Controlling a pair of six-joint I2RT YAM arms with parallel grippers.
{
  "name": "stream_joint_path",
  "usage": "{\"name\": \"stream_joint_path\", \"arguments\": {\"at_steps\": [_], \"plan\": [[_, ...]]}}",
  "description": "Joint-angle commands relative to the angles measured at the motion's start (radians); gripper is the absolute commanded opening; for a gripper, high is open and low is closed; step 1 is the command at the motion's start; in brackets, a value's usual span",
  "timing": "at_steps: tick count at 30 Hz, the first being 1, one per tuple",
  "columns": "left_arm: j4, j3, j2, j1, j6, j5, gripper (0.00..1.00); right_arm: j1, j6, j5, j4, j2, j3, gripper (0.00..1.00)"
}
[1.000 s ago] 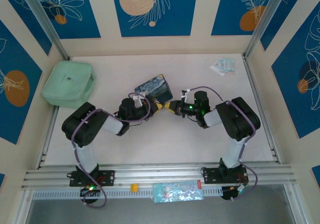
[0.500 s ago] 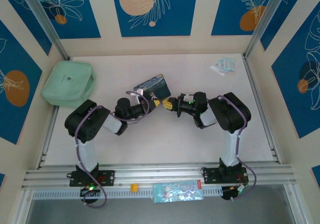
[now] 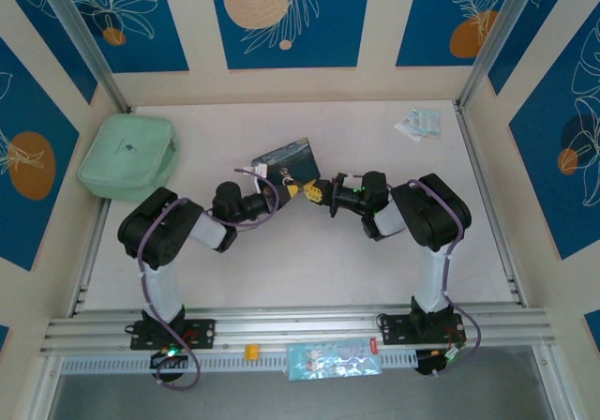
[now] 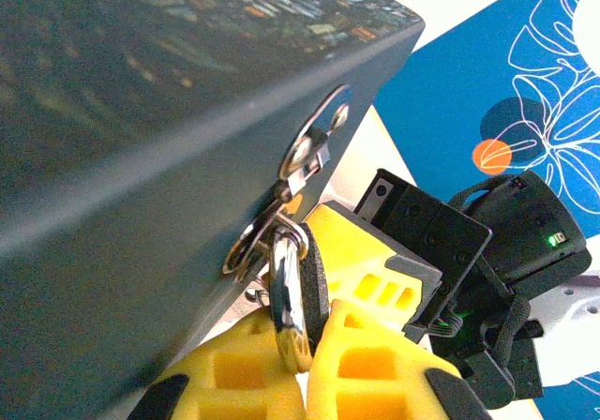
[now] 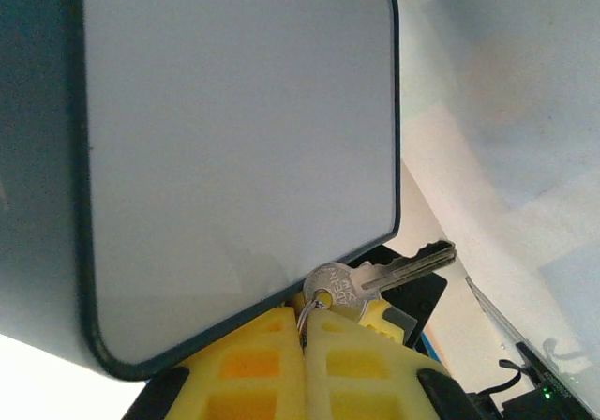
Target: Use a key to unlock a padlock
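The blue starry-night tin (image 3: 286, 157) is tipped up at mid-table, its dark side (image 4: 141, 157) close before the left wrist camera. The padlock (image 4: 289, 298), a shiny silvery piece with a dark face, hangs from the tin's hasp (image 4: 314, 143). My left gripper (image 4: 305, 331) (image 3: 292, 188) is shut on it. My right gripper (image 5: 305, 322) (image 3: 315, 193) meets it tip to tip, shut on the key (image 5: 375, 279) at its ring. The key's blade points right, free in the air, under the tin's pale underside (image 5: 234, 139). The keyhole is hidden.
A mint green pouch (image 3: 127, 156) lies at the far left. A small clear packet (image 3: 417, 123) sits at the far right corner. A yellow block (image 3: 251, 351) and a printed packet (image 3: 333, 359) rest on the front rail. Metal frame posts stand at both back corners.
Both grippers have stayed at about the same spot, tip to tip. The tin has tipped up more steeply, so less of its painted lid shows.
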Motion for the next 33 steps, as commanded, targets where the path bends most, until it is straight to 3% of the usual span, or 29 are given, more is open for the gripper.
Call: {"name": "stream_joint_path", "arguments": {"at_steps": [1, 4, 12, 17, 22, 27, 31, 33], "plan": [[0.083, -0.003, 0.012, -0.076, 0.054, 0.199, 0.0, 0.051, 0.374, 0.042, 0.049, 0.024, 0.004, 0.0], [0.058, -0.019, 0.024, -0.065, 0.042, 0.137, 0.0, 0.034, 0.295, 0.021, 0.039, 0.045, 0.014, 0.0], [-0.055, -0.044, 0.029, -0.063, -0.002, -0.029, 0.0, -0.001, 0.029, -0.007, -0.109, 0.026, -0.01, 0.15], [-0.236, -0.051, -0.018, -0.064, 0.016, -0.123, 0.0, -0.022, -0.223, -0.021, -0.299, -0.082, -0.038, 0.33], [-0.423, -0.026, -0.065, -0.064, 0.051, -0.173, 0.0, -0.049, -0.547, 0.029, -0.746, -0.308, -0.044, 0.39], [-0.569, 0.0, -0.084, -0.067, 0.056, -0.223, 0.0, -0.036, -0.902, 0.219, -1.297, -0.521, 0.071, 0.41], [-0.613, 0.025, -0.063, -0.068, 0.038, -0.209, 0.02, -0.024, -1.049, 0.366, -1.49, -0.629, 0.124, 0.41], [-0.62, 0.033, -0.055, -0.069, 0.029, -0.203, 0.11, -0.017, -1.095, 0.403, -1.518, -0.664, 0.127, 0.41]]}}
